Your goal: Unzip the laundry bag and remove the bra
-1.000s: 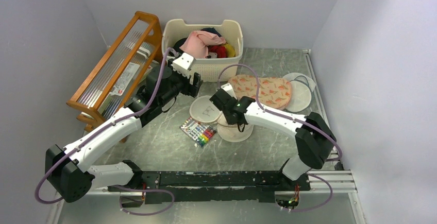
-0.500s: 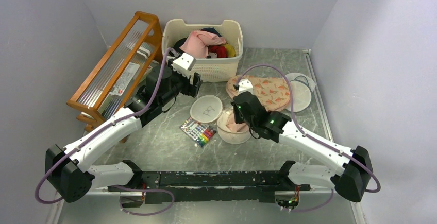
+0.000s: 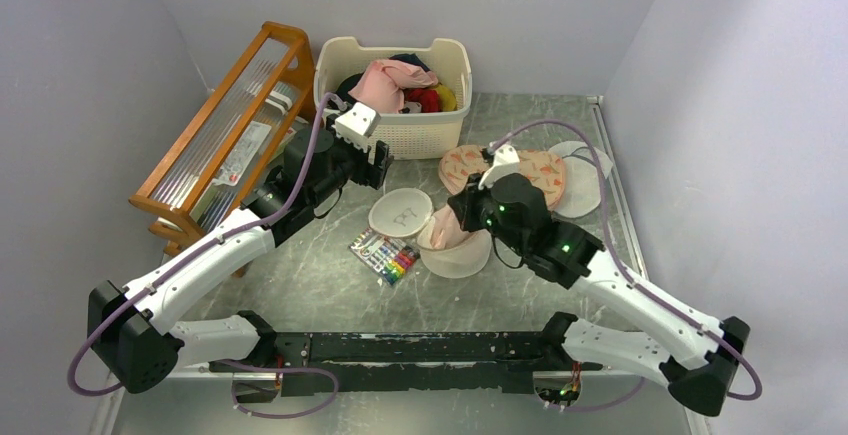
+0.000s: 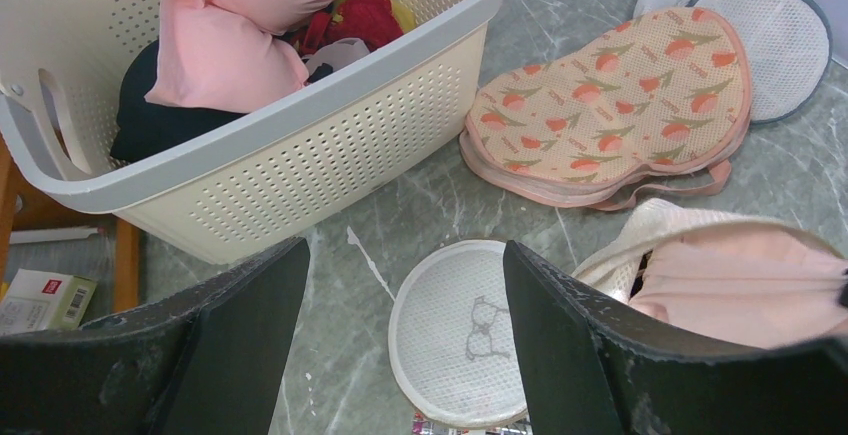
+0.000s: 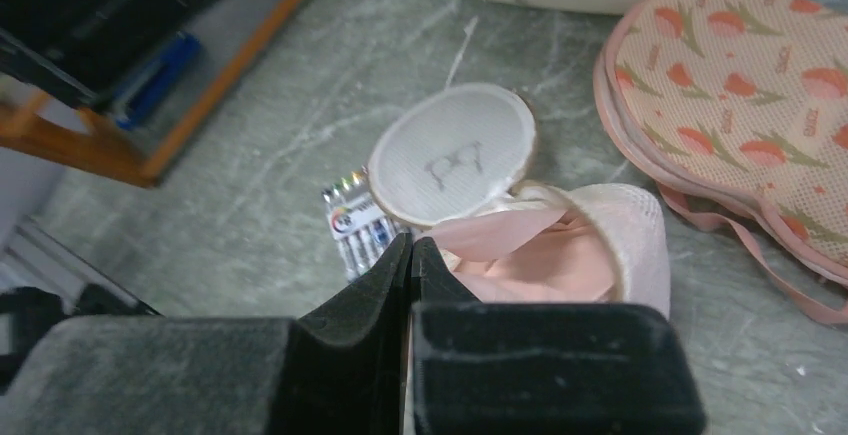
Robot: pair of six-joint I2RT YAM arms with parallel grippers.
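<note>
Cream-beige fabric: laundry bag (image 3: pixel 460 260), at the middle of the bench (image 3: pixel 320 285), unzipped, its round lid (image 4: pixel 460 330) flipped open and lying flat on the side toward the basket (image 4: pixel 330 155). Pale pink bra (image 5: pixel 530 265) bunched in the open mouth, partly raised out.

Right gripper (image 5: pixel 410 243): jaws pressed together, apparently pinching a fold of the bra; the contact itself is hidden.

Left gripper (image 4: pixel 400 255): jaws spread wide, holding nothing, above the lid.

Peach-print pouch (image 4: pixel 620 95) and white mesh disc (image 4: pixel 790 45) lie beyond the bag; marker pack (image 3: pixel 385 255) just beside it.
</note>
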